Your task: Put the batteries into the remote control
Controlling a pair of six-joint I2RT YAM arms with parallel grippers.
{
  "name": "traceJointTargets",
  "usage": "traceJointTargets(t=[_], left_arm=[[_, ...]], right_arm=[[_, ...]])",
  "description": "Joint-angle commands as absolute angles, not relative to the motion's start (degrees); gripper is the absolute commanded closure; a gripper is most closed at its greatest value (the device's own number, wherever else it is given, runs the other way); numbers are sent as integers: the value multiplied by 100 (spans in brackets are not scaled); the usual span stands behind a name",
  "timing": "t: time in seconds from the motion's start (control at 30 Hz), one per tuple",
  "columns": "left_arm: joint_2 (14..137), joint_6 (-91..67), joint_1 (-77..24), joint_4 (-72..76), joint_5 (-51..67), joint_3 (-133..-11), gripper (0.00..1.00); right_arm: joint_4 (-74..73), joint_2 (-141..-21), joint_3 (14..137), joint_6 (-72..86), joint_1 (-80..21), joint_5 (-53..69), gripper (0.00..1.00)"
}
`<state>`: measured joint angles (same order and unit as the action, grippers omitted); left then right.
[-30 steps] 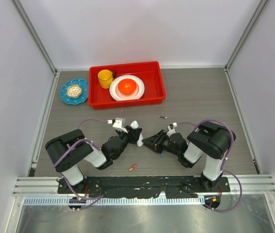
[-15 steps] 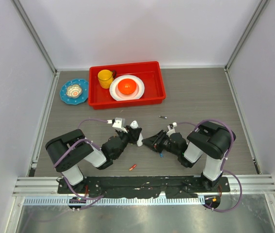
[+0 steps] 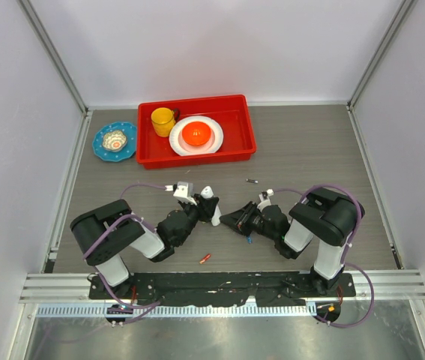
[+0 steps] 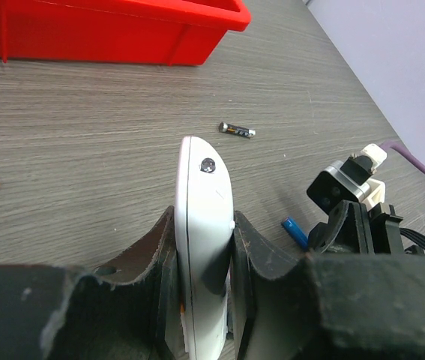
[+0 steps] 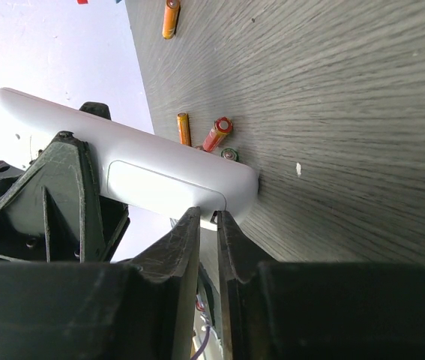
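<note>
The remote control [image 4: 199, 187] is up on its edge near the middle of the table [image 3: 309, 150], and the left gripper [image 4: 205, 241] has it clamped, one finger on each broad face. On the far side the back cover [image 5: 152, 187] looks shut. The right gripper [image 5: 206, 225] sits at its lower rim, fingers nearly together, and I cannot tell whether they pinch the lip. No cell looks loaded. A blue battery [image 4: 296, 232] lies just beside the right claw, and a red one [image 5: 216, 133], an orange one [image 5: 184, 127] and a green one [image 5: 230, 154] lie loose nearby. My read: the cover must come off first, then the batteries go in. A small black-and-silver battery lies farther out, short of the red tray [image 3: 197, 154]
</note>
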<state>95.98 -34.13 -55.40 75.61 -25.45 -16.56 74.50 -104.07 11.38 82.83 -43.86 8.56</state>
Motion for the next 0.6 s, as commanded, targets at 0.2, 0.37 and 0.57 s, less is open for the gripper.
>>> traceJointTargets(t=[0.2,0.37,0.57], left_arm=[[9677,-3410,-5563,8868,-2602,-1529,100],[9686,-3340,-5563,8868,-2619,-1529,100],[9694,-3305,-5563,8868,-2680,-1512,100]], right_arm=[[9554,-10081,1160,8271,-4430,738,81],[9554,-10020,1160,8271,-4430,756,81],[9554,-9949,1134,8271,-4421,747,81]])
